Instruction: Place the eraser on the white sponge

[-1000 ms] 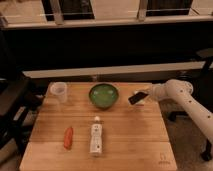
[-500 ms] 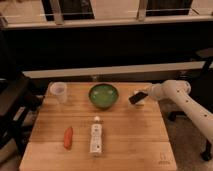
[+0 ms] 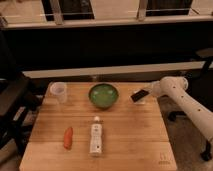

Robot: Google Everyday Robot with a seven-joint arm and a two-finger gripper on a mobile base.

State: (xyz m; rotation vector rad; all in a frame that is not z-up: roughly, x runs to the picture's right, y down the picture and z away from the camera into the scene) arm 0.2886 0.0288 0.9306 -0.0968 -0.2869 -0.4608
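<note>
where the white arm [image 3: 182,97] reaches in from the right, its hand [image 3: 145,95] hangs over the right rear part of the tabletop [image 3: 125,140], just right of the bowl; whether the hand is apart or together i cannot tell. a dark, flat, oblong thing, which looks to be the eraser [image 3: 138,94], sits tilted at the tip of the hand, above the wood, though how it is gripped does not show. the tabletop is one slab of pale wood with fine plank lines and squared corners. on it stands one round green bowl [image 3: 103,95], smooth and glossy, near the rear middle. one small translucent cup [image 3: 59,91], with plain straight walls, stands at the rear left, well apart from the bowl. one white bottle [image 3: 96,137], long and narrow with a small cap, lies on its side in the front middle, cap toward the bowl. one orange carrot-like piece [image 3: 68,137], stubby and tapered, lies just left of the bottle, apart from it. the white sponge cannot be made out.
</note>
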